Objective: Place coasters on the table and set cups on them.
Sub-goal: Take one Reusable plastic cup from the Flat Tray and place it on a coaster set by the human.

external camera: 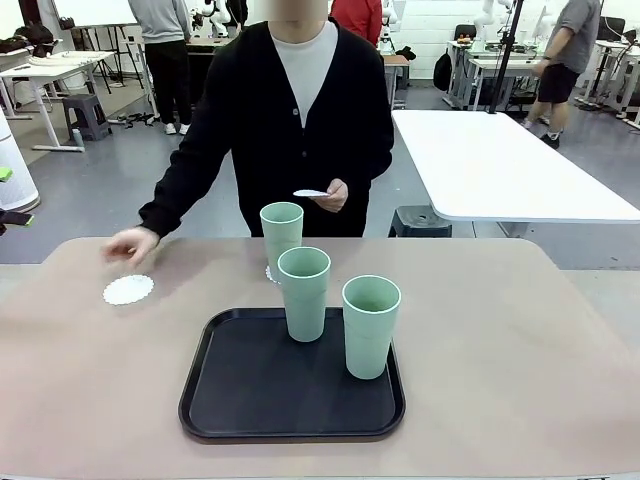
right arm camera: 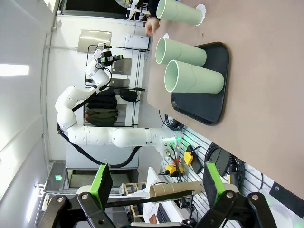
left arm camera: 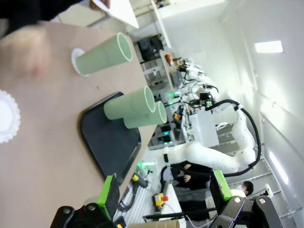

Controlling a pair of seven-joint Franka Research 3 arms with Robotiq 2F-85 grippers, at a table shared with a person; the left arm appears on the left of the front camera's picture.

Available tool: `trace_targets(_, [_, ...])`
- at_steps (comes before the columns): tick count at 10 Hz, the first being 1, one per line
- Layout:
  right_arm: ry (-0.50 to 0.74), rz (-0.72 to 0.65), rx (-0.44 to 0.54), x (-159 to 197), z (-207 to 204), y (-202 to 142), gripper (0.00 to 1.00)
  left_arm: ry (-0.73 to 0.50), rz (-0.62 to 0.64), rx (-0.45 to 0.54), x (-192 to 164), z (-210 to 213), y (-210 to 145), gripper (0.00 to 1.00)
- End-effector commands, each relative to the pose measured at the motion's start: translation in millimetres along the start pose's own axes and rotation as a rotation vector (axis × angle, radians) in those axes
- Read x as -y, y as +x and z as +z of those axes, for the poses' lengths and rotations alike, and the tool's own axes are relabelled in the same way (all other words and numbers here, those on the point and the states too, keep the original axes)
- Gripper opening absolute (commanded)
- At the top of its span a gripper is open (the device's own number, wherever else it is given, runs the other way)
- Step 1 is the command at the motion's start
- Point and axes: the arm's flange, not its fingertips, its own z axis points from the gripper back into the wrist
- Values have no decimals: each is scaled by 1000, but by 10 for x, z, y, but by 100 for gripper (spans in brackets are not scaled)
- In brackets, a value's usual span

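Note:
One coaster [external camera: 129, 290] [left arm camera: 7, 116] lies on the table [external camera: 520, 340] at the far left, with the person's hand [external camera: 130, 243] just above it. A cup [external camera: 281, 238] [left arm camera: 102, 54] [right arm camera: 180, 12] stands on a second coaster [external camera: 270, 273] [left arm camera: 76, 61] [right arm camera: 202, 9] behind the tray. Two more cups [external camera: 303, 293] [external camera: 371, 326] stand upright on the black tray [external camera: 250, 400]. The person's other hand holds a third coaster [external camera: 312, 193] at waist height. My left gripper [left arm camera: 164, 190] and right gripper [right arm camera: 157, 183] are open and empty, held back from the table.
The black tray [left arm camera: 111, 140] [right arm camera: 209, 90] sits at the table's middle near my side. Bare tabletop lies to its left and right. A white table [external camera: 500, 160] stands behind at the right, and the person stands at the far edge.

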Motion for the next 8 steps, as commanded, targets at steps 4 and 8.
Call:
trace_targets(4, [9, 7, -2, -4, 1, 1, 100, -5, -5, 3, 8, 17, -13, 100])
trace_targets(8, [9, 7, -2, -4, 1, 1, 100, -5, -5, 3, 8, 17, -13, 100])
